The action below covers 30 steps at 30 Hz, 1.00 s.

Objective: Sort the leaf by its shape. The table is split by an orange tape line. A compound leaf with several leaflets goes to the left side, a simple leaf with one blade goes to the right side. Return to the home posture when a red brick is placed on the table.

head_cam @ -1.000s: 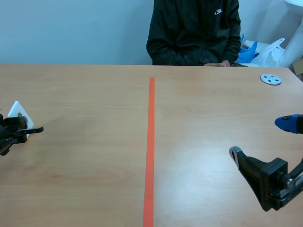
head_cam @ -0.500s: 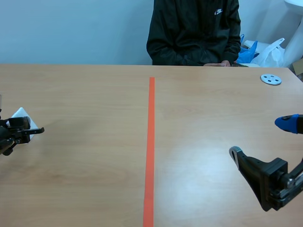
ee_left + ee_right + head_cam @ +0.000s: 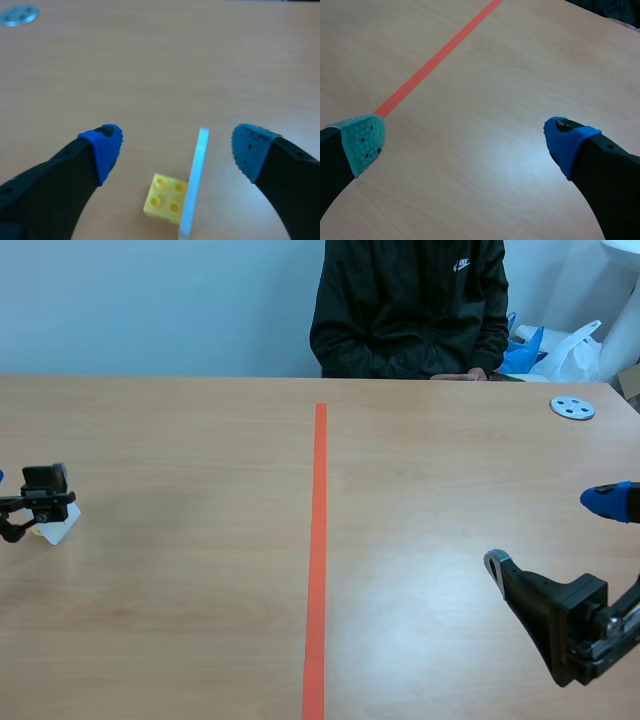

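L end effector (image 3: pixel 177 145) open around card stand; R end effector (image 3: pixel 465 140) open over the counter.
A thin white card (image 3: pixel 192 185), upright and seen edge-on, is set against a small yellow studded plastic brick (image 3: pixel 162 197). Both are found between the L fingers, w/ neither pad touching, the card nearer one finger. Its face cannot be read for leaf shape. R fingers are held wide apart, w/ the orange tape line (image 3: pixel 435 57) ahead on the light wooden counter (image 3: pixel 520 65).

Card (image 3: pixel 194 180) edge-on, face hidden
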### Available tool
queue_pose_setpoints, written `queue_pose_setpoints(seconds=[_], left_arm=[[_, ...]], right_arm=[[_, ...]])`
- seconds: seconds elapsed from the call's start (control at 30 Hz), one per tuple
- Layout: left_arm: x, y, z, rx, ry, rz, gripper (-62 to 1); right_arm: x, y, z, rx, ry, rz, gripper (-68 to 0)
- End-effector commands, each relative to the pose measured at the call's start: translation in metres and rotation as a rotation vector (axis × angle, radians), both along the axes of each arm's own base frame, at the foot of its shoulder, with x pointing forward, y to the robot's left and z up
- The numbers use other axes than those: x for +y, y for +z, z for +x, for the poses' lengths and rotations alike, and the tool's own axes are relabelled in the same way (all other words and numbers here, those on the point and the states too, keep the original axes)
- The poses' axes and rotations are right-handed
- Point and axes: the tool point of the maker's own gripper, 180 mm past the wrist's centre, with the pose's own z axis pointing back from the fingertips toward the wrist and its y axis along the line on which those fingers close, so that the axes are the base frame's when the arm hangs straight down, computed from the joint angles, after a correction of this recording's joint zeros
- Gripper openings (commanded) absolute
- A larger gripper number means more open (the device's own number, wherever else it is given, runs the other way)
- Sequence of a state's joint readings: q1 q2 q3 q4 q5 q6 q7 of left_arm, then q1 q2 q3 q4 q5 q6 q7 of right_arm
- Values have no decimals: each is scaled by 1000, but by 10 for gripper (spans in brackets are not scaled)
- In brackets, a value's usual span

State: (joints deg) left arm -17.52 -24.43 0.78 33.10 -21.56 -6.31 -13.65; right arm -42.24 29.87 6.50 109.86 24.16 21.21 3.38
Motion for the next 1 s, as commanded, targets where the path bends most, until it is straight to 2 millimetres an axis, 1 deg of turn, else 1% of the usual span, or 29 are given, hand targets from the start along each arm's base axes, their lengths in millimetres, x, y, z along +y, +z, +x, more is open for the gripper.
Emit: queue_pose_setpoints(seconds=[0.0,0.13,0.23,0.3,0.47,0.57,0.63,0.8,0.97], left_arm=[[-4,25,7,-45,-57,19,-78],[-35,41,-1,-56,-216,24,-32],[-66,54,-13,-73,-344,28,12],[-89,63,-24,-87,-432,26,14],[-150,82,-62,-105,-633,8,14],[-182,94,-87,-110,-726,-4,14],[-200,101,-104,-109,-775,-11,14],[-231,110,-141,-89,-851,-51,14],[-246,109,-171,-50,-881,-105,14]], right_arm=[[-1,9,5,-34,-3,4,4],[-1,9,5,-35,-3,4,4],[-1,9,5,-35,-3,4,4],[-1,9,5,-35,-3,4,4],[-1,9,5,-34,-3,4,4],[-1,9,5,-35,-3,4,4],[-1,9,5,-35,-3,4,4],[-1,9,5,-35,-3,4,4],[-1,9,5,-35,-3,5,4]])
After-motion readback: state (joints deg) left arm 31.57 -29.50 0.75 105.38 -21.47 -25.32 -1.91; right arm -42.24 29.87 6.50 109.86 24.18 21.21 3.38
